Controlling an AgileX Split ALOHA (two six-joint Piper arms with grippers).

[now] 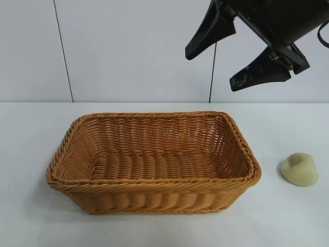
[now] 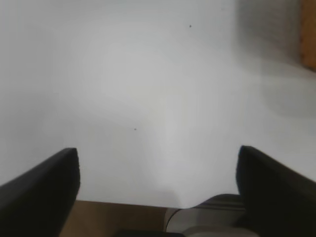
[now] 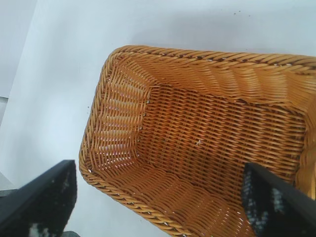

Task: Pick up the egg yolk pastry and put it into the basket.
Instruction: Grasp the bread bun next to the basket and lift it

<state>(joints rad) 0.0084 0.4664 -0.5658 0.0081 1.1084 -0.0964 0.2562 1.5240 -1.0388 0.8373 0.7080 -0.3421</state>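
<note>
White desk [image 1: 154, 231] before a pale panelled wall, with a wicker basket [image 1: 154, 201] in the middle and an egg yolk pastry [image 1: 299, 169] off to its right.

The pastry, a small pale yellow-green dome with a shallow dent, sits on the bare desk near the basket's right end but apart from it, and nothing lies inside the basket. The right hand [image 1: 223, 56] hangs in the air above the basket's far right corner, tilted downward, its two black fingers spread wide with nothing between them; its wrist view looks straight into the woven basket floor. The left hand [image 2: 158, 182] shows only in its own wrist view, fingers likewise spread apart and empty, over plain white desk with a sliver of the basket at the frame's edge.
</note>
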